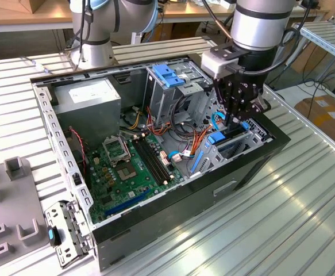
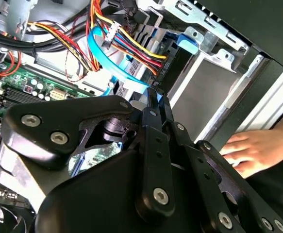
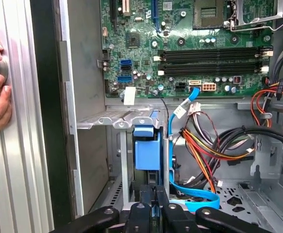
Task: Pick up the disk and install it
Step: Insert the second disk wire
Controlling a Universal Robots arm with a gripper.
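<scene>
Fingers (image 1: 237, 118): you have them pinched narrow on the disk's top edge | disk (image 3: 146, 148): standing on edge in the lower drive bay (image 1: 224, 150), directly beneath | long axis down into the bay.

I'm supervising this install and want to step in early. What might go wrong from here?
1. A person's hand rests on the table beside the case, well away from the gripper; it might get struck if it comes closer.
2. Loose power wires and a blue cable hang beside the blue disk carrier; they might snag.
</scene>
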